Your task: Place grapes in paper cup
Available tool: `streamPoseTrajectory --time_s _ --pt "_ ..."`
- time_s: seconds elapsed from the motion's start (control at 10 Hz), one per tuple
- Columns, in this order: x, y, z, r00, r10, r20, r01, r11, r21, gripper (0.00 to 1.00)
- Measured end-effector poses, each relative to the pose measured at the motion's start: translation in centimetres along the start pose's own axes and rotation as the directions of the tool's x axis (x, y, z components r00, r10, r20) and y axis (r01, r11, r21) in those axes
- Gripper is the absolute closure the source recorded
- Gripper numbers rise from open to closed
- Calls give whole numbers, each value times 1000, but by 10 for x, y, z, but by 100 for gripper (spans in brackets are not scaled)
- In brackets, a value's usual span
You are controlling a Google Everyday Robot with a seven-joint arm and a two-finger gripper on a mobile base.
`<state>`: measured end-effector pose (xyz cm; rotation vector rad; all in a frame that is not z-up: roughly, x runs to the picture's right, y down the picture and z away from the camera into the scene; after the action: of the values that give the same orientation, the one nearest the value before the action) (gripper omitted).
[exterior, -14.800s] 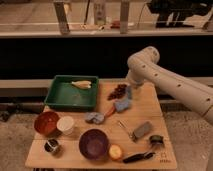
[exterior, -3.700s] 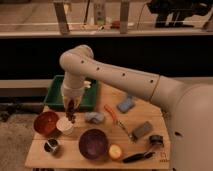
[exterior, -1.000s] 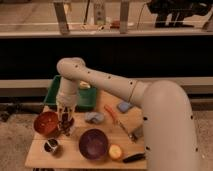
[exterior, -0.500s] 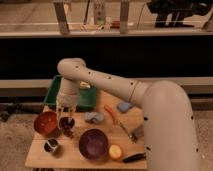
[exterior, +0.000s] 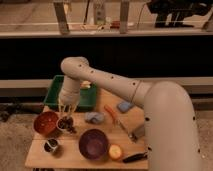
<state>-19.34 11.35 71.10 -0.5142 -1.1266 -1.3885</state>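
Note:
The paper cup (exterior: 62, 126) stands on the wooden table (exterior: 75, 159) at the left, beside the red-orange bowl (exterior: 45, 123). The dark purple grapes (exterior: 67, 123) lie in the cup, with some berries hanging over its right rim. My gripper (exterior: 66, 108) hangs just above the cup, pointing down, its fingers (exterior: 60, 107) spread apart and holding nothing. The arm reaches in from the right and curves over the green tray (exterior: 89, 101).
A small dark cup (exterior: 50, 145) stands at the front left. A purple bowl (exterior: 93, 143) and a yellow-red apple (exterior: 116, 151) sit at the front. A blue cloth (exterior: 94, 117), an orange stick (exterior: 111, 113), a blue sponge (exterior: 124, 106) and a black utensil (exterior: 134, 157) lie to the right.
My gripper carried the grapes from the right side of the table to the cup, lowered them in, let go, and now hangs still above it.

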Motion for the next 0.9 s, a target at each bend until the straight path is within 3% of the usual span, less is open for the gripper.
streamPoseTrajectory --time_s 0.9 --pt "0 -1 1 1000 4 0 -4 1000 5 59"
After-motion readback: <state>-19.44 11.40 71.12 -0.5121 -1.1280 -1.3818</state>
